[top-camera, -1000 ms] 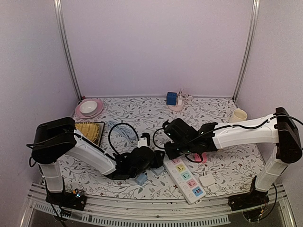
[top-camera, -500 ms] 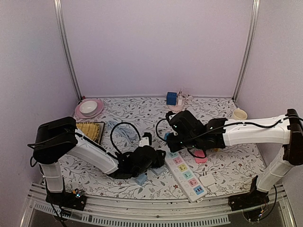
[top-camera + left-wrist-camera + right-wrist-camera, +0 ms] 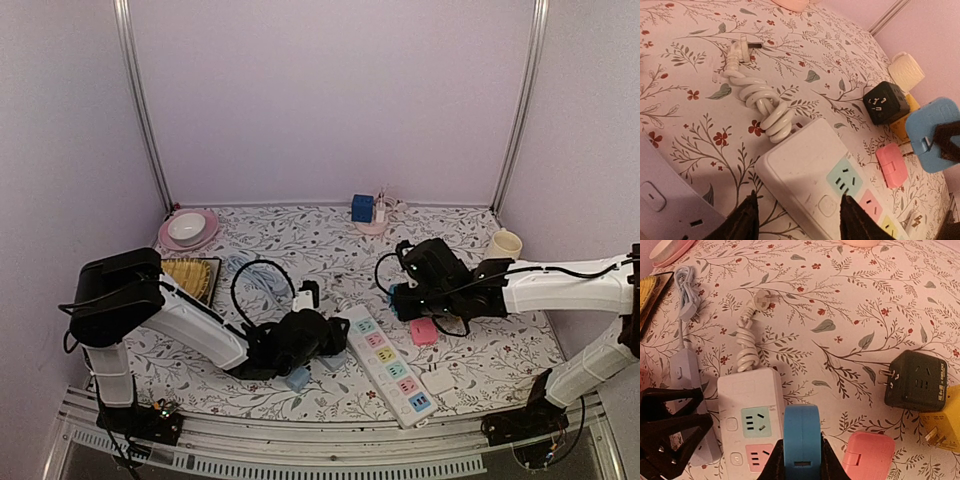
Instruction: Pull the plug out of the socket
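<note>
The white power strip with coloured sockets lies near the table's front; its sockets are empty in the right wrist view. My right gripper is shut on a blue plug and holds it above the table, right of the strip's cord end. In the top view the right gripper is clear of the strip. My left gripper is open, its fingers just left of the strip's cord end. The blue plug also shows in the left wrist view.
A black adapter cube, a pink adapter and a yellow one lie right of the strip. A grey strip lies to its left. A white adapter, a cup, a pink plate and a blue cube stand around.
My right gripper has moved right and away from the strip's cord end, carrying the blue plug with it. The left arm and the strip have stayed in place.
</note>
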Available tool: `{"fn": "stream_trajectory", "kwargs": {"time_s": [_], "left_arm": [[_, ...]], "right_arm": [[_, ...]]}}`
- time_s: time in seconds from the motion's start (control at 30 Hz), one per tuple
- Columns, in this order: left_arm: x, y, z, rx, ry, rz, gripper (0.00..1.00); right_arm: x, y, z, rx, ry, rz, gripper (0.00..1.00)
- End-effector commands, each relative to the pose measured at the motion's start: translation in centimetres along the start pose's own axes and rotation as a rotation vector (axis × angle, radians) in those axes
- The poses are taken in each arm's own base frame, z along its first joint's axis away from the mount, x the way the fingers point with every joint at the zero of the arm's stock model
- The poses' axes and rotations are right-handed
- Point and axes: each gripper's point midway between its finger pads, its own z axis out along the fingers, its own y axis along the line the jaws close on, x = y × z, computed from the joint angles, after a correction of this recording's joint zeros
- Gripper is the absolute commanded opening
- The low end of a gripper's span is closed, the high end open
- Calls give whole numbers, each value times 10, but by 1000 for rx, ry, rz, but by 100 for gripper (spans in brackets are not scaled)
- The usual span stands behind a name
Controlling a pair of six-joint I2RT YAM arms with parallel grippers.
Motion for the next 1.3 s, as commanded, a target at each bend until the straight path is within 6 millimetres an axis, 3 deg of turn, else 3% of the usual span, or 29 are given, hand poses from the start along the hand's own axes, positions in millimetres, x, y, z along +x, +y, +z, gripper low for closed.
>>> {"fn": "stream_trajectory", "kwargs": {"time_s": [0.0, 0.13, 0.27, 0.6, 0.77, 1.0, 1.27], "left_arm": [[61, 64, -8, -167, 198, 142, 57], [61, 63, -8, -164, 195, 144, 57], [61, 63, -8, -164, 196, 146, 57], [62, 63, -8, -163, 196, 147, 56], [61, 62, -9, -161, 194, 146, 56], [62, 62, -10, -158, 193, 149, 56], [61, 62, -10, -159, 192, 148, 57]], "right_arm": [[12, -12, -3, -54, -2, 81, 4], [30, -23, 1, -75, 22, 112, 4], [42, -21, 8, -139, 57, 136, 4], [54, -11, 23, -191, 107, 150, 7], [57, -19, 28, -175, 125, 172, 18], [57, -27, 28, -159, 126, 179, 43], [54, -36, 25, -110, 118, 171, 46]]}}
